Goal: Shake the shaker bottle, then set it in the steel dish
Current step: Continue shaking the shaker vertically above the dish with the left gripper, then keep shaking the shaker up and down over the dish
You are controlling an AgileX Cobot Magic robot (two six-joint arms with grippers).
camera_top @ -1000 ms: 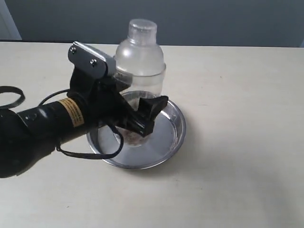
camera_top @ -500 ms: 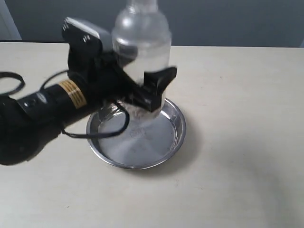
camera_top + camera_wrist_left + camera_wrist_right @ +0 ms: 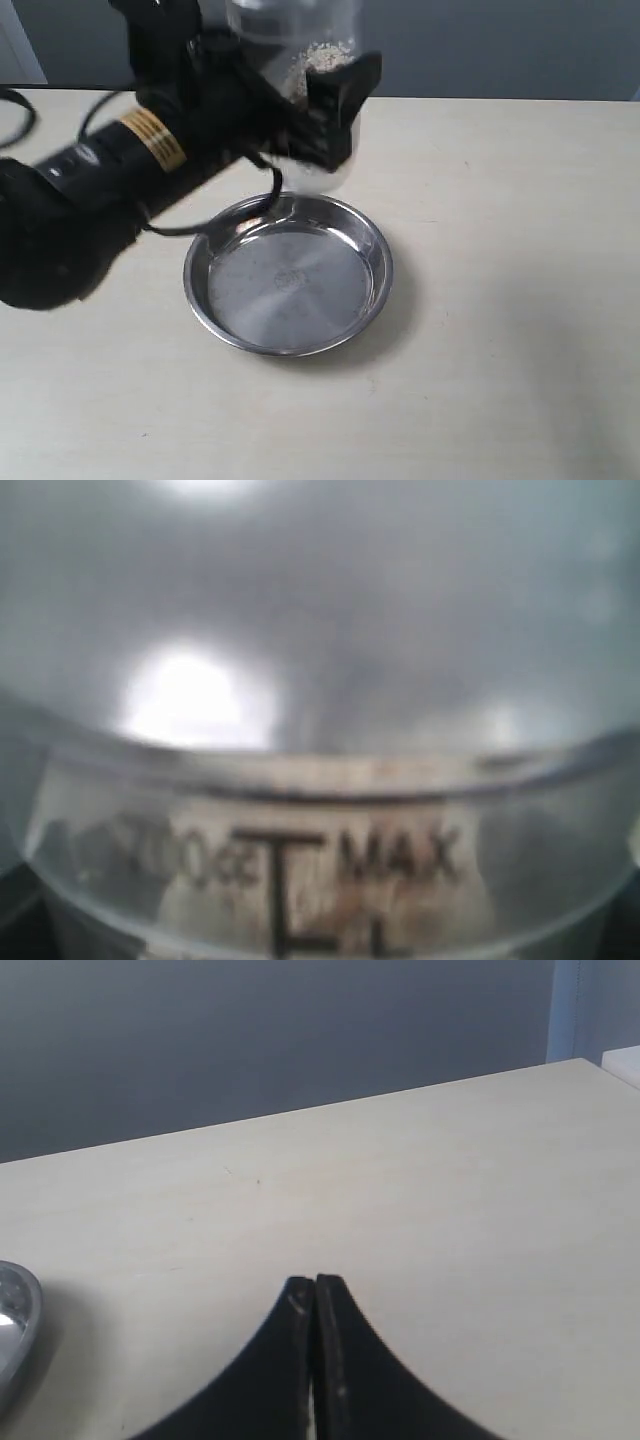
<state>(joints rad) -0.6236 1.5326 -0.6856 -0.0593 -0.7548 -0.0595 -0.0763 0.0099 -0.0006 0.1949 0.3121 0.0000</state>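
Note:
The clear frosted shaker bottle (image 3: 300, 50) hangs in the air above the far side of the steel dish (image 3: 372, 262), its top cut off by the picture's edge. Brown and white grains show inside it. My left gripper (image 3: 305, 115) is shut on the bottle's body, one black finger (image 3: 340, 95) across its front. In the left wrist view the bottle (image 3: 320, 680) fills the picture, with a "MAX" mark on its wall. The dish lies on the table with nothing in it. My right gripper (image 3: 315, 1285) is shut on nothing, over bare table beside the dish's rim (image 3: 15, 1320).
The pale tabletop (image 3: 500, 300) spreads out right of the dish and in front of it. A black cable loop (image 3: 15, 110) lies at the far left. A grey wall (image 3: 500, 45) stands behind the table's back edge.
My left gripper has lifted the shaker bottle further up above the steel dish and higher in view. The grains have moved inside the bottle. The dish now lies bare.

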